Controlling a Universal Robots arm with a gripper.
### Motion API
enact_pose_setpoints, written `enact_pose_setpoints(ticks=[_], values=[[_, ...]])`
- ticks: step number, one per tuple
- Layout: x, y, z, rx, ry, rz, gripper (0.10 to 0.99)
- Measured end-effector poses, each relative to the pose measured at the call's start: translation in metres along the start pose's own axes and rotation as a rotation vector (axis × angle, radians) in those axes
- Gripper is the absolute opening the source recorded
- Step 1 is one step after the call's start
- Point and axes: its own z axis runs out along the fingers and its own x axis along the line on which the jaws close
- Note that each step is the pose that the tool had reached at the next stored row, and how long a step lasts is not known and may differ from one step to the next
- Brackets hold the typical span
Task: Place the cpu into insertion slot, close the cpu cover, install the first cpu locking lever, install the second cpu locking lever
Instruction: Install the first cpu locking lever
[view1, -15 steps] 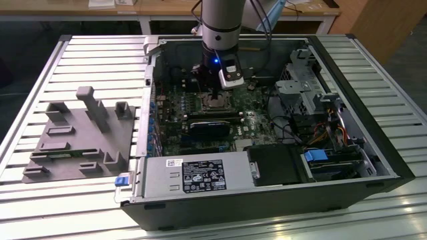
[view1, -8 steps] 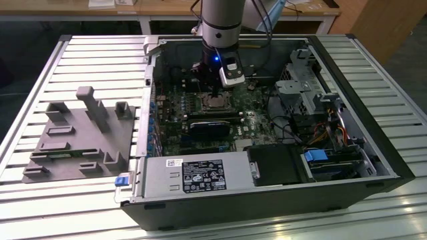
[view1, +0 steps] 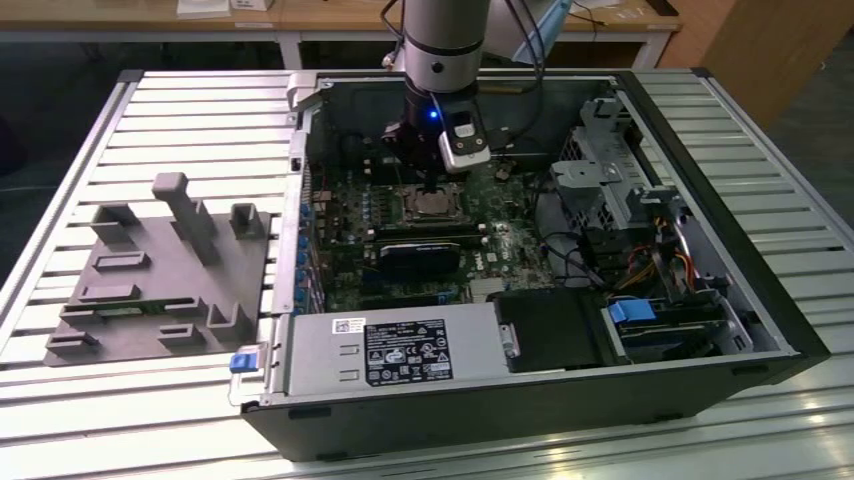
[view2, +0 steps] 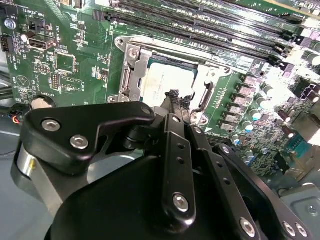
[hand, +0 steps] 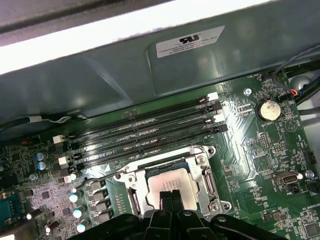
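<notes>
Noted a grey holder rack (view1: 160, 270) well off from the gripper (view1: 430, 188), toward the exterior view's left, outside the open computer case (view1: 747, 300). Saw no hazard there.

Found the gripper low over the green board (view2: 60, 65) inside the case, fingers (view2: 175, 145) drawn narrow, tips pressed together with nothing seen between them. Found the cpu (hand: 171, 180) directly beneath those tips, seated in the insertion slot (hand: 200, 159), pale top showing through the window of the cpu cover (hand: 207, 187), itself apparently lying flat around the chip. Could not settle from either wrist view on contact between tips and chip, or a small gap.

Spotted what looked like a thin wire lever (hand: 102, 175) just beside the slot, off to one side of the tips, seemingly not yet latched.

Judged the chief danger to be a hard or off-centre push from such narrow tips: enough to scratch the chip's top, tilt the cover, or bend contacts under a badly seated chip. Judged a sideways slip likely to carry the tips into the memory slots (hand: 145, 130) just beyond the slot, or the small capacitors (hand: 75, 197) beside it. Feared a sprung lever snapping back off smooth closed tips.

Marked, farther from the gripper toward the exterior view's right, loose cables (view1: 567, 255) and a drive cage (view1: 601, 175), close enough to the arm (view1: 441, 40) to snag on a careless swing.
</notes>
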Motion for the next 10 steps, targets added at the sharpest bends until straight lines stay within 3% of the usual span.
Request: enact_pose_setpoints(ticks=[10], values=[[0.0014, -0.0004, 0.0, 0.0, 0.0, 0.0, 0.102]])
